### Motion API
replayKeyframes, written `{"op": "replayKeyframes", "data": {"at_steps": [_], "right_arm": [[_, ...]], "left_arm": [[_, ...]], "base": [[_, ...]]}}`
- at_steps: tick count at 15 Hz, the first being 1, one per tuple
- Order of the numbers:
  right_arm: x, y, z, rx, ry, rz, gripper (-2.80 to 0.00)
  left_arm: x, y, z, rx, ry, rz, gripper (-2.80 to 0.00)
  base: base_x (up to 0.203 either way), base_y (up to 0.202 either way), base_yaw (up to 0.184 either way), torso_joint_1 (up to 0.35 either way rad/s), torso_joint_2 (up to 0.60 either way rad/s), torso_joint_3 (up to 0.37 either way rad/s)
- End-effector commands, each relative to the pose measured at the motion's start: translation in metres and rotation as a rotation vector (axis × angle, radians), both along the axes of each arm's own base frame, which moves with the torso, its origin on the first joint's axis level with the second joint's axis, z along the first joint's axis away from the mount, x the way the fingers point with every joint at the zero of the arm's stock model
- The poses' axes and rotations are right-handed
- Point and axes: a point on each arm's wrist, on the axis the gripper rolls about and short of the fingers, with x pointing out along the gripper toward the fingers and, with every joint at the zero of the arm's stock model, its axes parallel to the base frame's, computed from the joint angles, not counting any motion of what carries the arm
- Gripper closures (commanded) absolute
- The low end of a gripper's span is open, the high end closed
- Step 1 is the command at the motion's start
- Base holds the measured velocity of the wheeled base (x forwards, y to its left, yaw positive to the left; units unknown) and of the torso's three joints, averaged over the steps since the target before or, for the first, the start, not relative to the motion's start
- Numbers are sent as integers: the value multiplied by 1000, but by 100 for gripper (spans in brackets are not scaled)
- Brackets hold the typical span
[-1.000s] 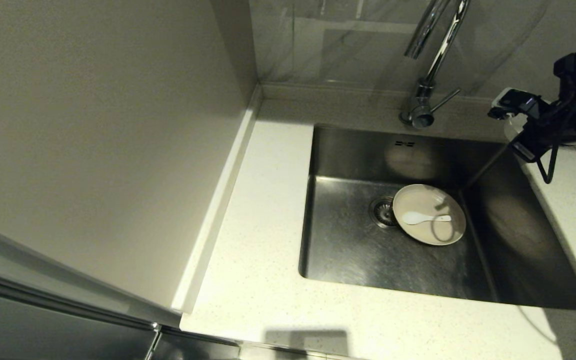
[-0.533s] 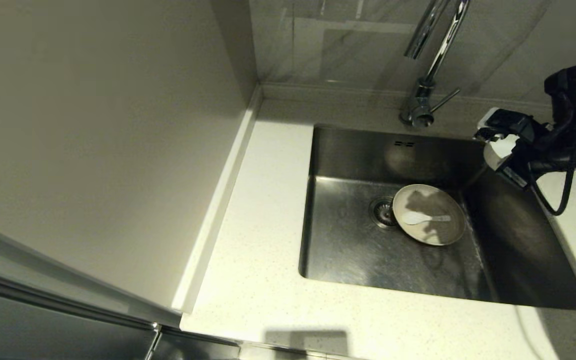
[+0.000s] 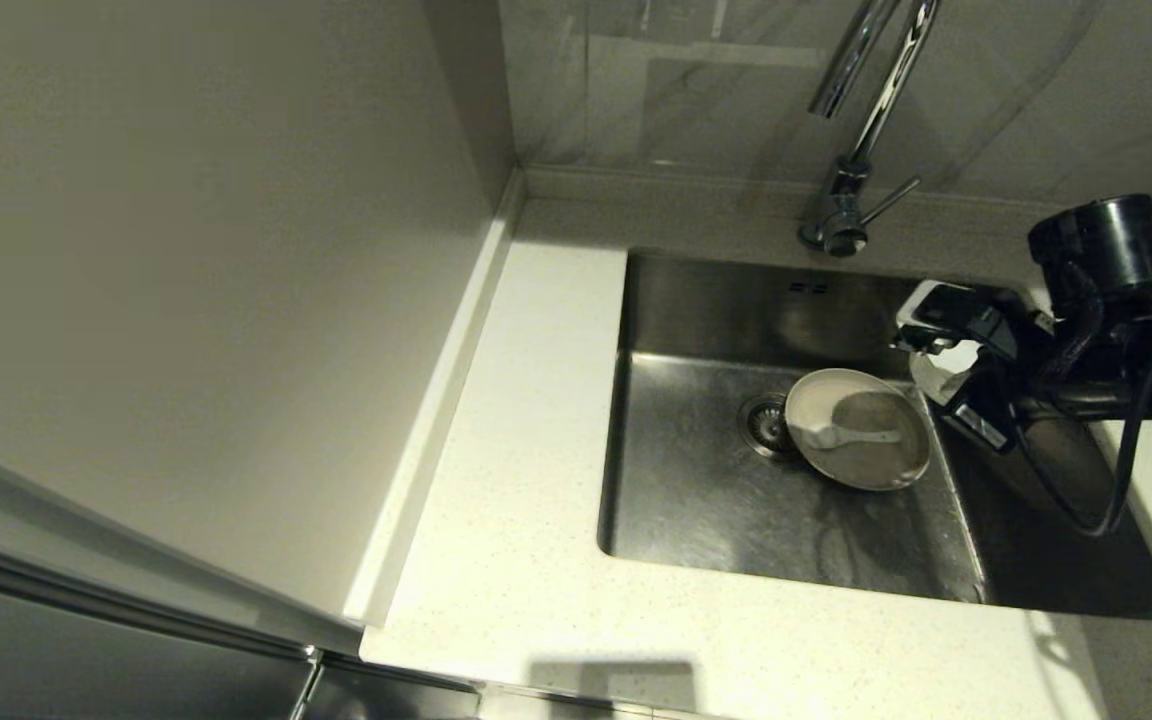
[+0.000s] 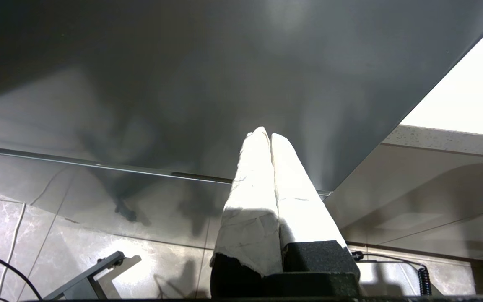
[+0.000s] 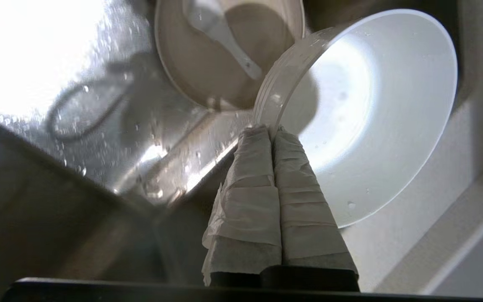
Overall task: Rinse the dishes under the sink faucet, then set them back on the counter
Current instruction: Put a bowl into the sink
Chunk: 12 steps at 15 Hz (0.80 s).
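Note:
My right gripper (image 5: 271, 130) is shut on the rim of the small white bowl (image 5: 371, 105), which hangs tilted with water drops inside. In the head view the right gripper (image 3: 944, 388) holds the bowl (image 3: 948, 362) above the right side of the sink (image 3: 716, 500). The cream plate (image 3: 871, 450) lies on the sink floor by the drain, with the white spoon (image 3: 851, 436) on it. The faucet (image 3: 851, 190) stands behind the sink, no water visible. My left gripper (image 4: 266, 135) is shut and empty, low beside the cabinet front.
The speckled counter (image 3: 516, 480) runs left of and in front of the sink. A beige wall panel (image 3: 186, 300) rises at the left. The drain strainer (image 3: 764, 422) sits beside the plate.
The right arm has carried the bowl from over the right-hand counter leftward and down, to above the sink's right side. Plate and spoon have not moved.

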Motion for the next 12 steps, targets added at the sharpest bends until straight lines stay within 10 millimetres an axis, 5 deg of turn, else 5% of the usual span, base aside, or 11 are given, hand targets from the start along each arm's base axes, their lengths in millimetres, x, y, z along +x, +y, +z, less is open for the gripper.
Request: {"op": "replayKeyframes", "data": {"at_steps": [1,5,12], "right_arm": [[-4,9,-9,-8,-18,23,0],[-5,37,-25,-27,-22,86,0],[-11,116,-63,10,9,143,0]], "left_arm": [[0,0,0,-1,-4,1,0],[0,0,0,-1,-4,1,0],[0,0,0,-1,-4,1,0]], "base": [[0,0,0,0,0,0],[0,0,0,0,0,0],[0,0,0,0,0,0]]}}
